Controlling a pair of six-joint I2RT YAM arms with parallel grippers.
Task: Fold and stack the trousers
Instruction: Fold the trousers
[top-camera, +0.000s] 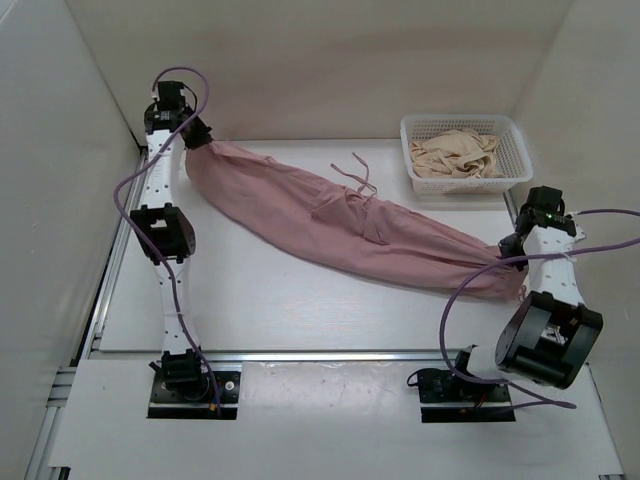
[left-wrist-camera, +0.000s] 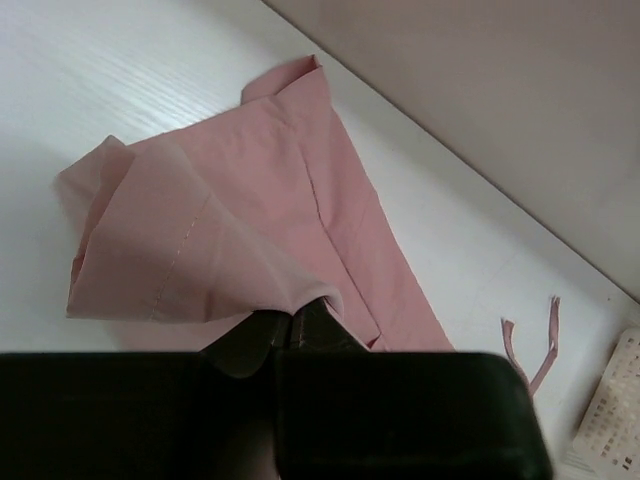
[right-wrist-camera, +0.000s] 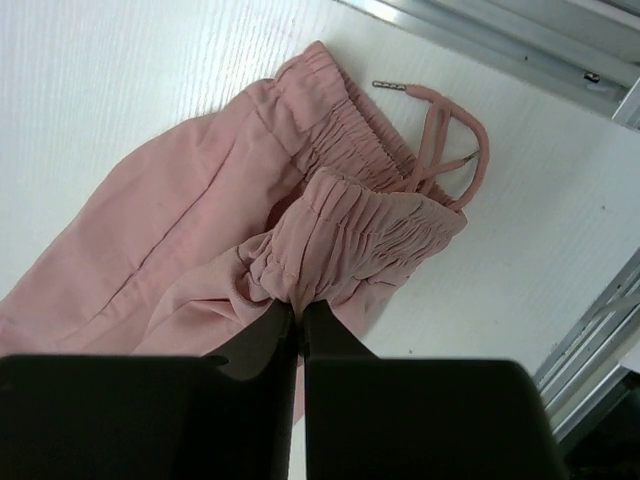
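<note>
A white table (top-camera: 260, 300) sits inside plain white walls (top-camera: 330, 60), with an aluminium rail (top-camera: 330, 355) running along its near edge, just beyond the arm bases. The pink trousers (top-camera: 330, 225) lie stretched in a long diagonal band across the table, from the far left corner down to the near right side.

At the far left, the left gripper (top-camera: 197, 135) has its fingers pressed together on the cloth. In the left wrist view the fingertips pinch a fold at the stitched leg hem (left-wrist-camera: 180, 260), and the fabric fans out from the gripper (left-wrist-camera: 290, 318) onto the table.

At the near right, the right gripper (top-camera: 515, 250) is likewise clamped on the trousers. The right wrist view shows the two fingers (right-wrist-camera: 298, 310) meeting on the gathered elastic waistband (right-wrist-camera: 360, 230), which bunches up above them. A pink drawstring (right-wrist-camera: 440, 130) with metal tips lies on the table just beside the waistband.

Another loose pink cord (top-camera: 358, 175) lies on the table at the far edge of the trousers' middle.

A white mesh basket (top-camera: 465, 120) stands at the far right, apart from the trousers, with a crumpled beige garment (top-camera: 455, 155) inside. Purple cables (top-camera: 130, 190) loop along both arms.
</note>
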